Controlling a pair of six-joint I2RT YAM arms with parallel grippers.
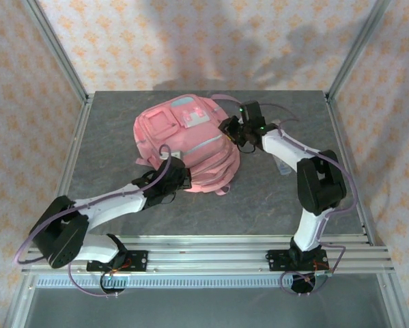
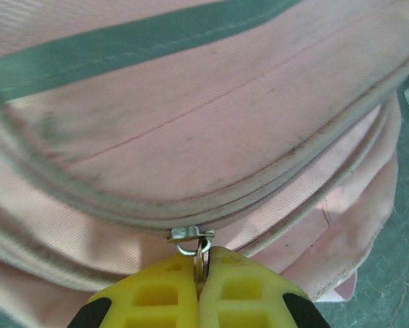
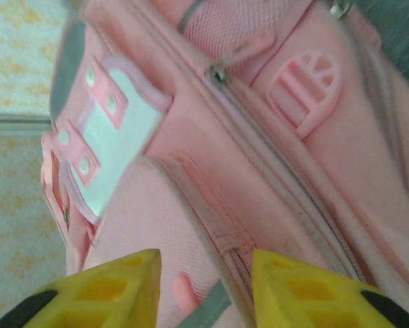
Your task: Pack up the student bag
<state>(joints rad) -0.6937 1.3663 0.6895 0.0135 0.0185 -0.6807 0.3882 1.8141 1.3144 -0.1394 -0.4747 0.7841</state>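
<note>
The pink student bag (image 1: 190, 140) lies flat in the middle of the grey table, its light-blue and white patch (image 1: 192, 111) toward the back. My left gripper (image 1: 179, 172) is at the bag's near edge, shut on the metal zipper pull (image 2: 199, 258) of a closed zip; its yellow fingers (image 2: 153, 294) pinch the ring below the slider. My right gripper (image 1: 230, 128) is at the bag's right side, open, its yellow fingers (image 3: 129, 287) straddling the bag's fabric (image 3: 211, 205) and a zip seam without closing on it. A grey trim stripe (image 2: 122, 41) crosses the bag.
Metal frame posts stand at the table's back corners, with patterned curtain walls (image 1: 190, 41) all round. A small clear object (image 1: 282, 168) lies on the table right of the bag, under the right arm. Bare grey table (image 1: 245, 205) lies in front of the bag.
</note>
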